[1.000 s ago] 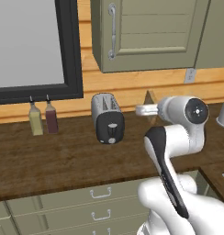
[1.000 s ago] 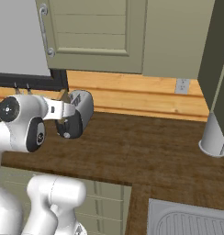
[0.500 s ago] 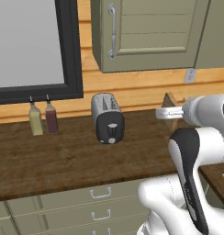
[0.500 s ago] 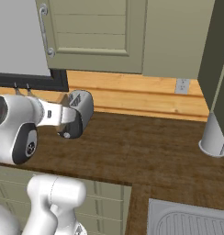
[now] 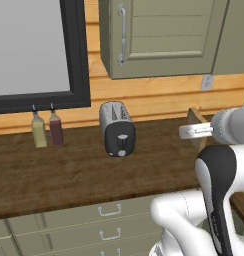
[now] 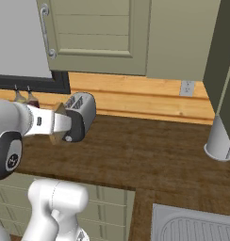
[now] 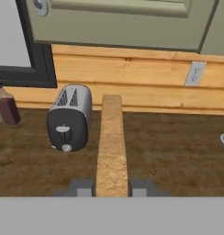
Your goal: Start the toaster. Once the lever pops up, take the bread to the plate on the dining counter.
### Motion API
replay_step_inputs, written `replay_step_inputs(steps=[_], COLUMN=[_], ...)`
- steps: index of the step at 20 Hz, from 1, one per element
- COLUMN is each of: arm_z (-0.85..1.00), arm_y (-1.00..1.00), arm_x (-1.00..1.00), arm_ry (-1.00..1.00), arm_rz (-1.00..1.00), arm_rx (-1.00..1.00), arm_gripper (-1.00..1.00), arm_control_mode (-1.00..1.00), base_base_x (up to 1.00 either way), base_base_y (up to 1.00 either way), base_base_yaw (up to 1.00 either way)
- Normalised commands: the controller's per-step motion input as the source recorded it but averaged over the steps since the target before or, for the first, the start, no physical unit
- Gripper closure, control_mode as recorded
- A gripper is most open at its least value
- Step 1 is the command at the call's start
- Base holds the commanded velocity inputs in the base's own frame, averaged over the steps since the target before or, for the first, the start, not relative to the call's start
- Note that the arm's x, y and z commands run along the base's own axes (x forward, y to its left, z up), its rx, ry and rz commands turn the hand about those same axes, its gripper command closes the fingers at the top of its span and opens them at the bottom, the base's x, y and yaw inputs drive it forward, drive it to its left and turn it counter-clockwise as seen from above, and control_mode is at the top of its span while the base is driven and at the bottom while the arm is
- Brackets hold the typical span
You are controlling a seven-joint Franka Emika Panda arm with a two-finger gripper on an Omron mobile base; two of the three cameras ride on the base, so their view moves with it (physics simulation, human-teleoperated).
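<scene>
Left base view: the toaster [image 5: 117,128] is standing on the dark wood surface [image 5: 69,175], black end facing the camera; two bottles [image 5: 46,129] are sitting to its left; the tan bread [image 5: 197,127] is showing edge-on, right of the toaster.
Right base view: the end effector [image 6: 59,124] is pinching the bread [image 6: 57,123] in front of the toaster [image 6: 80,116]; a sink [image 6: 197,227] is showing at lower right.
Hand view: the bread [image 7: 111,147] is running lengthwise away from the fingertips [image 7: 81,187], held on edge above the surface, crust up, right of the toaster [image 7: 70,117].

The bread [image 7: 112,147] hides the counter behind it; its lower end is cut off.
</scene>
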Motion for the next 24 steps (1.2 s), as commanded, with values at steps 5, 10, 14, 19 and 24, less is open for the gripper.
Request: replay_step_inputs(steps=[5, 10, 14, 19, 24], arm_z=[0.0, 0.0, 0.0, 0.0, 0.0], arm_y=[-0.14, -0.1, -0.03, 0.0, 0.0], arm_x=[-0.39, -0.09, 0.0, 0.0, -0.05], arm_ry=[0.0, 0.0, 0.0, 0.0, -0.01], arm_rz=[0.0, -0.08, -0.04, 0.0, 0.0], arm_rx=[0.0, 0.0, 0.0, 0.0, 0.0], arm_gripper=[1.0, 1.0, 1.0, 1.0, 1.0], arm_control_mode=[-1.0, -1.0, -1.0, -1.0, 1.0], base_base_x=[0.0, 0.0, 0.0, 0.0, -0.33], base_base_y=[0.0, 0.0, 0.0, 0.0, 0.41], base_base_yaw=[0.0, 0.0, 0.0, 0.0, 0.04])
